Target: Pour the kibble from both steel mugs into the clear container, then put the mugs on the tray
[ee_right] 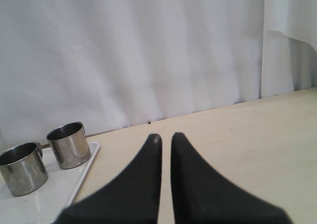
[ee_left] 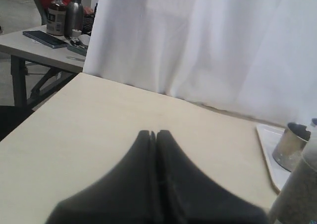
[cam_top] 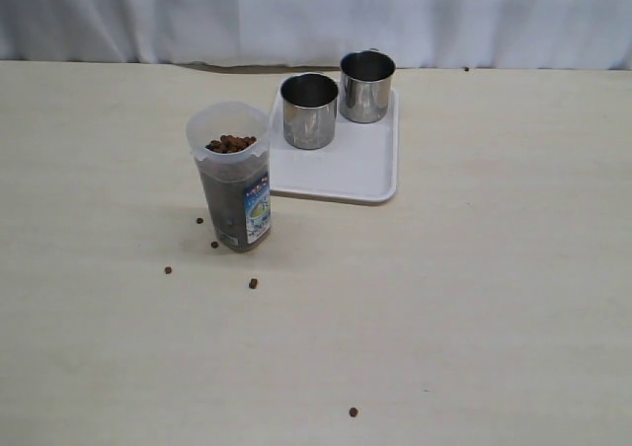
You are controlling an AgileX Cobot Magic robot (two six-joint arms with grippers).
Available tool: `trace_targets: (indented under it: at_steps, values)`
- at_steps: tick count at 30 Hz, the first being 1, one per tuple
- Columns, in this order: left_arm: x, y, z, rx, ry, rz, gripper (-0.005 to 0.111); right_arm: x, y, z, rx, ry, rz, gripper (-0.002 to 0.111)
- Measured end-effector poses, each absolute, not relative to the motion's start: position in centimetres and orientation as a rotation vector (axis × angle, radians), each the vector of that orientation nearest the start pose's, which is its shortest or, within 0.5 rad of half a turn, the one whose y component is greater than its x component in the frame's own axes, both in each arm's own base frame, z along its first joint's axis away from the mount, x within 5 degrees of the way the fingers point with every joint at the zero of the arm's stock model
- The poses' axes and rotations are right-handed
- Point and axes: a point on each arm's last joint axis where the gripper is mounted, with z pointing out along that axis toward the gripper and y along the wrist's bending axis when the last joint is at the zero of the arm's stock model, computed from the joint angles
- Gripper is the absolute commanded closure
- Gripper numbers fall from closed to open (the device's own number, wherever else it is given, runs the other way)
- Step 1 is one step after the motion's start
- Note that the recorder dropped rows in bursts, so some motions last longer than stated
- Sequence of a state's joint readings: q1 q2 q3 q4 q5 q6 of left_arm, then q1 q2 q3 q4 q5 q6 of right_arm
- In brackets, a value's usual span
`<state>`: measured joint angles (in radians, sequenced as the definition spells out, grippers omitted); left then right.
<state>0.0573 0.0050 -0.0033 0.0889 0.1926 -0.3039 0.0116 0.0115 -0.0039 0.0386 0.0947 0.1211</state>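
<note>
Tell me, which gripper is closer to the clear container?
Left, probably. The container looms large close beside the left gripper. The right gripper faces the mugs on the tray, with the container not clearly in its view.

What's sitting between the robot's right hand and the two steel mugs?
Nothing loose. In the right wrist view, only bare table and the tray's white edge separate the right hand from the steel mugs.

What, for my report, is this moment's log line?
mugs: on tray | container: holds kibble, some spilled | left gripper: shut | right gripper: shut
</note>
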Motion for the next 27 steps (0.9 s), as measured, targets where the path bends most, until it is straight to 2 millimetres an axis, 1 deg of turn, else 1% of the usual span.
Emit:
trace_targets:
  at_steps: [4, 7, 9, 14, 27]
  values:
    - [5.6, 0.51, 19.66, -0.225, 1.662, -0.085, 0.107, 5.73, 0.1, 20.53, 0.114, 1.583, 0.137, 0.103]
    - [5.57, 0.67, 19.54, -0.145, 1.684, 0.015, 0.107, 5.73, 0.1, 20.53, 0.114, 1.583, 0.137, 0.103]
    - [5.54, 0.74, 19.35, -0.123, 1.708, 0.047, 0.107, 5.73, 0.1, 20.53, 0.114, 1.583, 0.137, 0.103]
    - [5.5, 0.72, 19.08, -0.139, 1.736, 0.033, 0.107, 5.73, 0.1, 20.53, 0.114, 1.583, 0.137, 0.103]
    - [5.5, 0.72, 19.08, -0.138, 1.736, 0.034, 0.107, 5.73, 0.1, 20.53, 0.114, 1.583, 0.137, 0.103]
